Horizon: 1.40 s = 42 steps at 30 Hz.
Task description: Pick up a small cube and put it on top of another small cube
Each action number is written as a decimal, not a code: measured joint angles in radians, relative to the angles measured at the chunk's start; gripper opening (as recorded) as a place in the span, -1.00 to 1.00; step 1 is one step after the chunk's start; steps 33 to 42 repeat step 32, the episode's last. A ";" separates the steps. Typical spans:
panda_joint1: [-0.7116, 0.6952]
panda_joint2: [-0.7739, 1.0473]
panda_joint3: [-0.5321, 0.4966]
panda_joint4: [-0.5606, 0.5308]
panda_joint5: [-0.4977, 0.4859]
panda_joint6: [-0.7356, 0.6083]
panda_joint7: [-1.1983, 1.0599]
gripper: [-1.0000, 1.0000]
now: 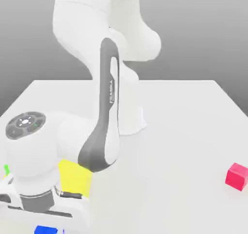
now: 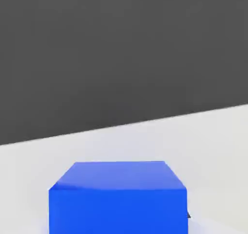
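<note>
The white table (image 1: 193,131) lies broad and bare across the frame's right half. A matte red cube (image 1: 237,176) sits near its right edge, a yellow block (image 1: 73,176) at lower left. The arm (image 1: 107,107) folds down low — a blue cube (image 1: 46,229) sits below the hand, at the bottom-left edge. The hand view shows it sharp-edged, resting on the table.

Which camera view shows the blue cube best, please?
The hand view shows the blue cube best: its top face and one side face are large and unobstructed, resting on the white table. In the exterior view only a small blue patch appears at the picture's bottom edge, below the robot's hand.
</note>
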 joint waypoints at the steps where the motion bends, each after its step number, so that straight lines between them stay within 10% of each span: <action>1: 0.006 -0.035 -0.010 -0.009 -0.013 -0.026 0.011 -1.00; 23: -0.295 -0.834 -0.117 -0.543 -0.356 -0.267 0.738 -1.00; 29: -0.304 -0.687 -0.134 -0.606 -0.347 -0.058 0.750 -1.00; 30: -0.303 -0.669 -0.136 -0.609 -0.345 -0.036 0.749 1.00; 42: -0.303 -0.669 -0.136 -0.609 -0.345 -0.036 0.749 1.00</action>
